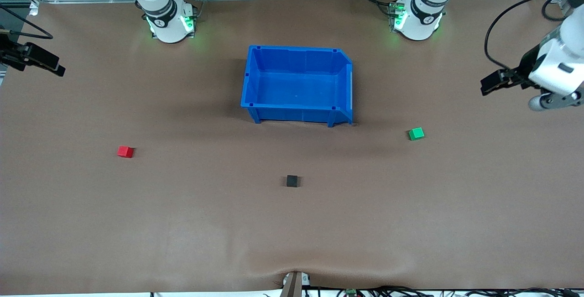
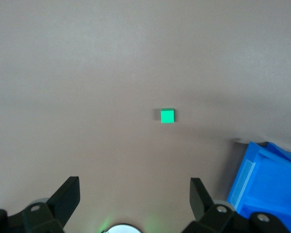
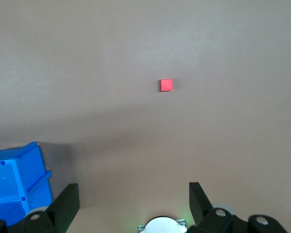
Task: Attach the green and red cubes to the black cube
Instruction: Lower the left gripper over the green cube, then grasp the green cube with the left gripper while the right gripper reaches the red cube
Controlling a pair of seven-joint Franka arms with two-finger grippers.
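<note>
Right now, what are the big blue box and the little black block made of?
The blue bin looks like hard moulded plastic: glossy, with thin walls and ribbed legs. The black cube looks matte, with no shine; it could be plastic or painted wood, and the look alone cannot settle which.
</note>
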